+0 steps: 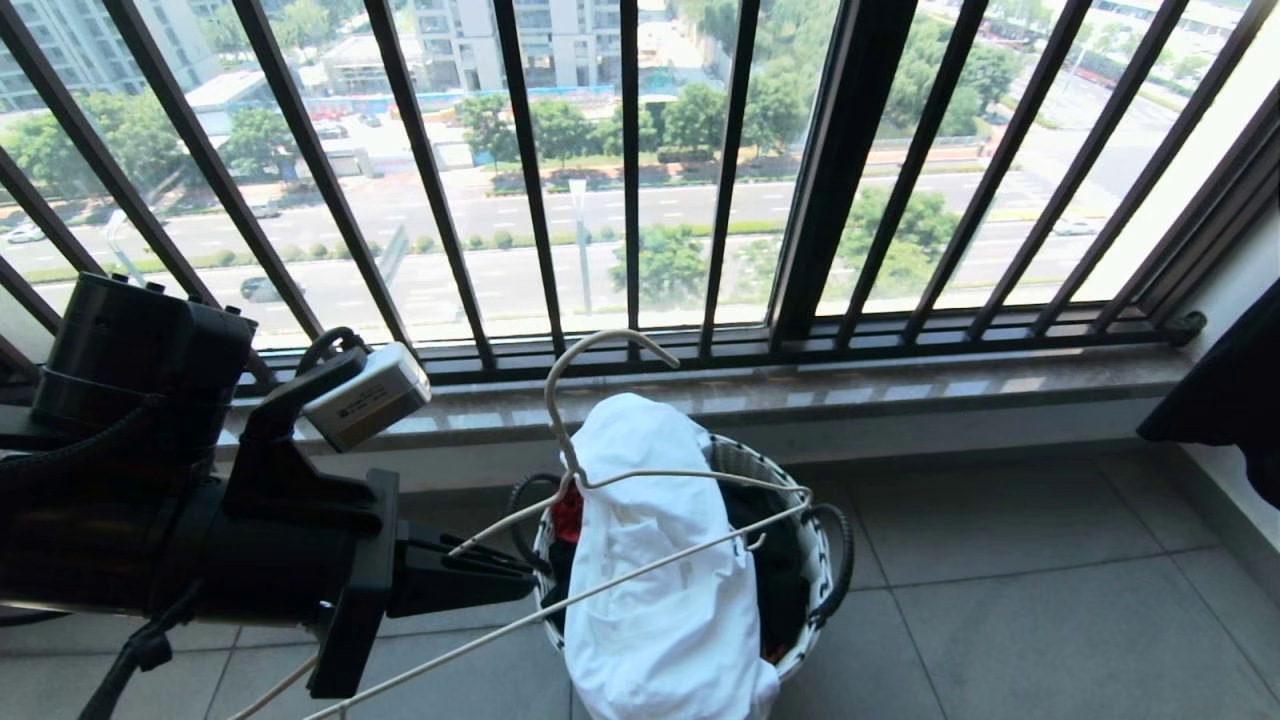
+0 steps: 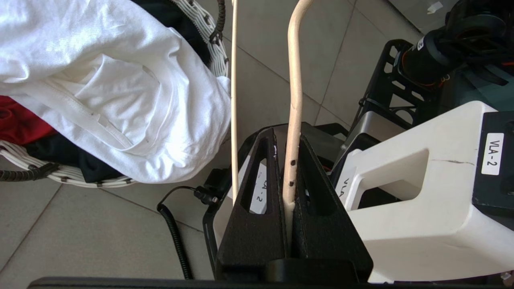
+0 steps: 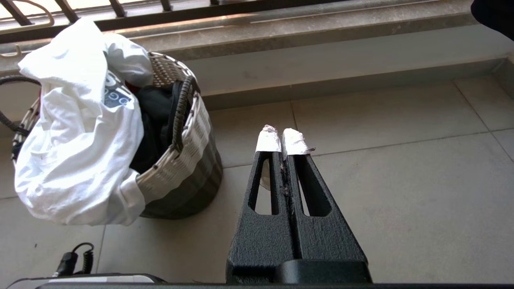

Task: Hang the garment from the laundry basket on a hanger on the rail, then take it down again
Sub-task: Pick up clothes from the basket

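Note:
The white garment (image 1: 650, 560) lies heaped over the laundry basket (image 1: 822, 560) on the tiled floor, hanging down its near side. Its dark blue print (image 3: 114, 96) shows in the right wrist view. My left gripper (image 1: 500, 575) is shut on one wire end of the cream hanger (image 1: 600, 345), whose wires cross above the garment and whose hook points at the window. In the left wrist view, the gripper (image 2: 287, 136) pinches the hanger (image 2: 295, 100) beside the garment (image 2: 100, 80). My right gripper (image 3: 283, 138) is shut and empty, low beside the basket (image 3: 188, 160). The rail is out of view.
A dark barred balcony railing (image 1: 630, 170) and a stone sill (image 1: 800, 390) stand behind the basket. A black garment (image 1: 1230, 390) hangs at the right edge. Black and red clothes (image 2: 24, 124) fill the basket. My white base (image 2: 421, 200) is close under the left gripper.

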`<state>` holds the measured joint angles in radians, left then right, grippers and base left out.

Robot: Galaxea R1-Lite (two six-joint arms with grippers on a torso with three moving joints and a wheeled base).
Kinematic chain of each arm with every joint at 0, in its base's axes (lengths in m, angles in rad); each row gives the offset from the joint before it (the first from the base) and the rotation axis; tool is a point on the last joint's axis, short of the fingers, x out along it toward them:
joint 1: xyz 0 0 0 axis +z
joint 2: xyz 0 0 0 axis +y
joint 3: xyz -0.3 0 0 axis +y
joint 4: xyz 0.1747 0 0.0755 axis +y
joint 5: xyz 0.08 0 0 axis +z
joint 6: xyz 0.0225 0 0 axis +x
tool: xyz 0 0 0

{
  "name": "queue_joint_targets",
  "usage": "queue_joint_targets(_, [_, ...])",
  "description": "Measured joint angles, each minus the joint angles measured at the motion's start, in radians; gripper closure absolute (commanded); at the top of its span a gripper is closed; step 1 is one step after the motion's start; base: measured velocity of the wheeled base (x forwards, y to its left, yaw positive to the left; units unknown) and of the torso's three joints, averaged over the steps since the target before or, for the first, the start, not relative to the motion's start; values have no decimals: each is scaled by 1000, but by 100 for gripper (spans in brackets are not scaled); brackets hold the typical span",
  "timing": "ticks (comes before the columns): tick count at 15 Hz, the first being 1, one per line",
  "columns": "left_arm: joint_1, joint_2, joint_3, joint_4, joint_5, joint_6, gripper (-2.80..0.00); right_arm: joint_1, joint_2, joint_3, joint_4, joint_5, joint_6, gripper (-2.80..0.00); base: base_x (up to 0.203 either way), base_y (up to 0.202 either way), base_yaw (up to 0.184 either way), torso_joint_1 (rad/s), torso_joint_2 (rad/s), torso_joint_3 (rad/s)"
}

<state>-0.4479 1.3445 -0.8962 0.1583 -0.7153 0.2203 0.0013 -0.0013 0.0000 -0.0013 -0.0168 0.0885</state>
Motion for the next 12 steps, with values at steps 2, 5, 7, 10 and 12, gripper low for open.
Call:
queue_joint_targets(2, [0,0,0,0,0,0,0,0,0,0,0,0,0,0,0,0,0,4,4,-195])
queue_joint_targets(5, [0,-1,0,0,0,0,0,0,0,0,0,0,0,0,0,0,0,3,5,-196])
queue_joint_targets(7, [3,-4,0,0,0,0,0,0,0,0,0,0,0,0,0,0,0,5,5,-194])
queue_joint_targets(10, [15,-12,-3,-1,1,1,0,0,0,0,0,0,0,0,0,0,0,0,3,-194])
queue_joint_targets(12, [18,-18,-5,-2,1,-2,0,0,0,0,0,0,0,0,0,0,0,1,4,-85])
